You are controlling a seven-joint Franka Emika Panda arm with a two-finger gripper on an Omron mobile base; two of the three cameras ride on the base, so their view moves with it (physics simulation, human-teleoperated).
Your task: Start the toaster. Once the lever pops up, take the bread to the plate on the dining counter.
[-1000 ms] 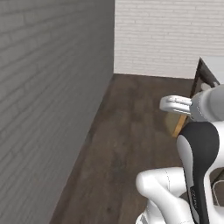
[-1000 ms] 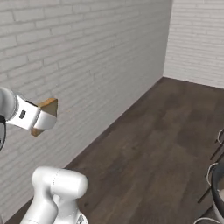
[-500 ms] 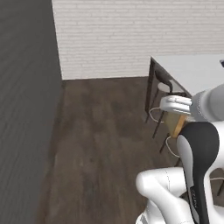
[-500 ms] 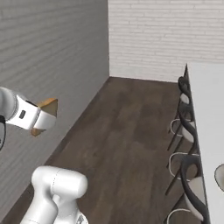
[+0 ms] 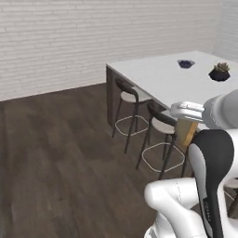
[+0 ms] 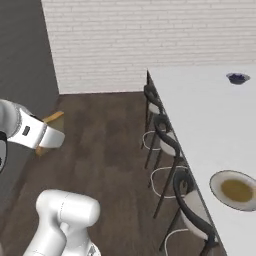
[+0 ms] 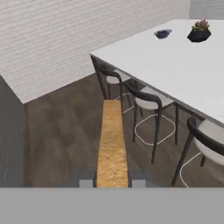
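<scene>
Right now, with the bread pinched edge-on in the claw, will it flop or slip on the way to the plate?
The bread juts straight out from the claw without sagging, so probably stiff, toasted. Thin and likely light. The grip covers just the middle, so a jolt might pivot it. The crumbly-looking crust may chip rather than slide before the plate.

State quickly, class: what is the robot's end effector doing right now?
End effector: closed on the bread, gripping the slice edge-on between its fingertips.

No readable text, labels or numbers appear on anything here
</scene>
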